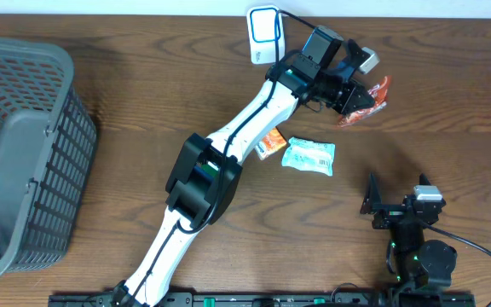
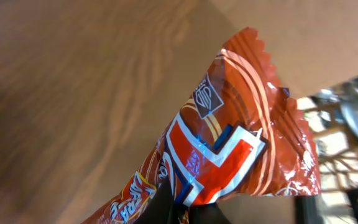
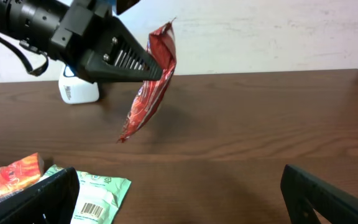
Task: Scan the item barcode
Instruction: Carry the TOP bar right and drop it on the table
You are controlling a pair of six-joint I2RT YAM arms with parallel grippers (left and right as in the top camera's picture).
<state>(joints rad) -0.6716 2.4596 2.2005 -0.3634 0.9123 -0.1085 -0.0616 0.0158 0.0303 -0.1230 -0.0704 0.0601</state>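
Dangling red packet point(image 3: 149, 87), pinched between left fingers point(image 3: 126, 59)

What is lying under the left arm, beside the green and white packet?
An orange packet lies on the table, close beside the green and white packet. From overhead the left arm covers one end of it, so that part cannot be seen.

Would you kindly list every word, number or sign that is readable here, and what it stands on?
No text reads clearly.
Red wrapper: crest emblem, yellow letters cut off, unreadable.
Green packet: barcode, digits too small.
White scanner: grey mark, blurred.
Orange packet: round logo, blurred.
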